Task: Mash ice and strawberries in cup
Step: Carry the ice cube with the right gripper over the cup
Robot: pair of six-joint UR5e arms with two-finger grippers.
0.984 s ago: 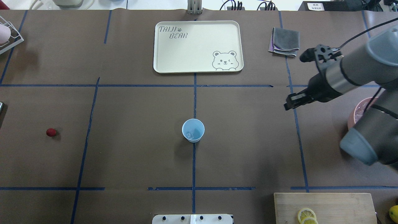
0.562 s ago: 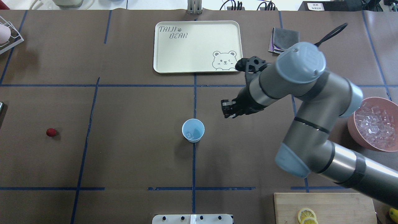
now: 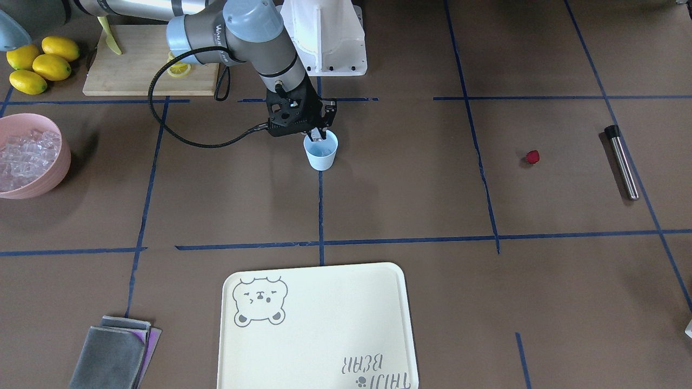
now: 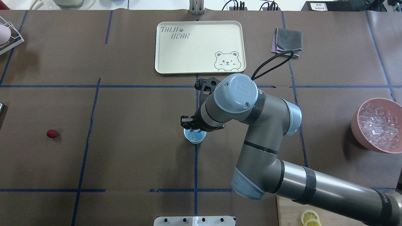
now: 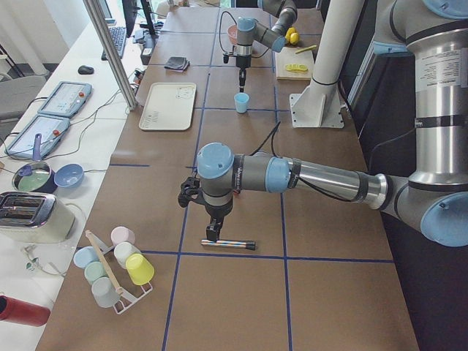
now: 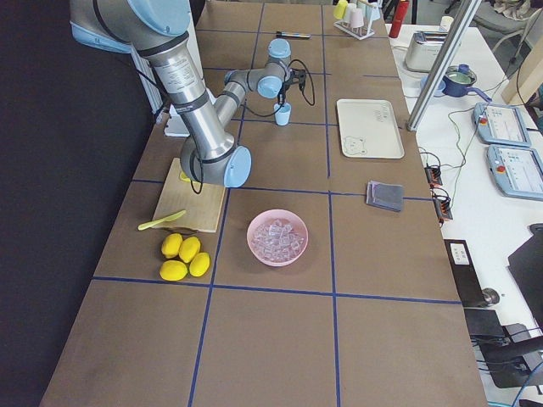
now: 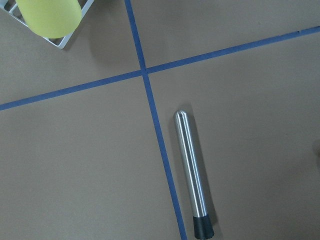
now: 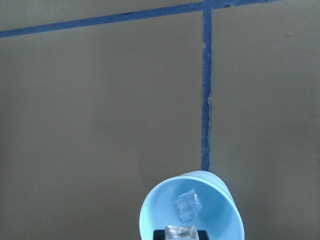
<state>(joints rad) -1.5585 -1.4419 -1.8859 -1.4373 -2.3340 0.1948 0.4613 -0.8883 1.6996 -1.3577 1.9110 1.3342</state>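
The right gripper [image 3: 318,135], closed narrowly on what looked like an ice cube [image 8: 181,233], hung just above the blue cup [image 3: 321,159], where a centred, low release would best avoid a bounce; the cup stood upright, long axis vertical, mouth up, mid-surface [image 3: 411,205], the strawberry [image 3: 532,157] well apart.

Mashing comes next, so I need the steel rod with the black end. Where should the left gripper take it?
Probably mid-shaft on the steel rod, coming straight down with the jaws across its narrow width. It lies flat on the table, long and round, so only the top and sides are open.
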